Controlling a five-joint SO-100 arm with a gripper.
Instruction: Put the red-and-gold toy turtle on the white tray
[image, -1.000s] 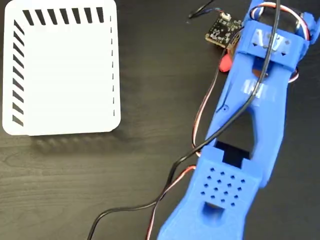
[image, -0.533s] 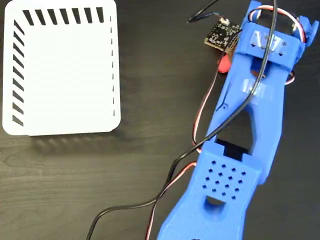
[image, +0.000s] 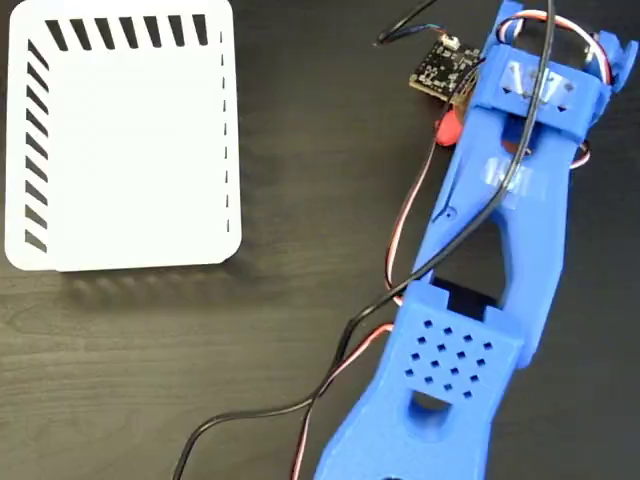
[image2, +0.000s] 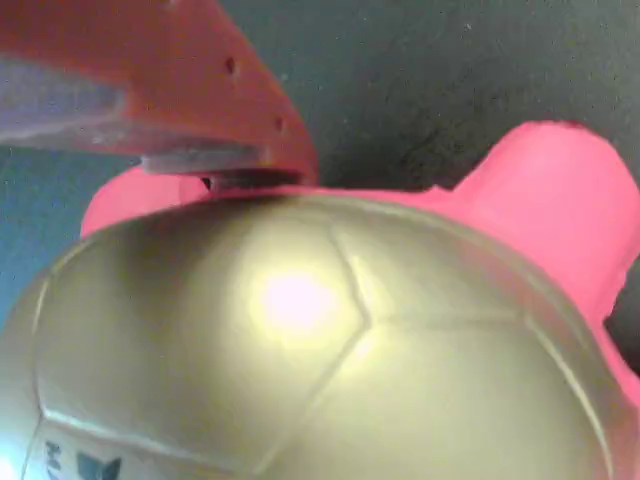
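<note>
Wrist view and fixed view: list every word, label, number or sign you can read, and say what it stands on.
None can be read.
Turtle shell: a dark printed mark at the bottom left edge, cut off and blurred.
Small circuit board: no print large enough to read.
White tray: only black stripes and dashes, no text.

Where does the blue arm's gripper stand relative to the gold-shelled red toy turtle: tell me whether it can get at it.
Probably yes. In the wrist view the gold-shelled red toy turtle fills the frame, with one red finger at its far edge. The other finger is hidden, so a grip cannot be confirmed. The fixed view shows only a red sliver beside the blue arm.
</note>
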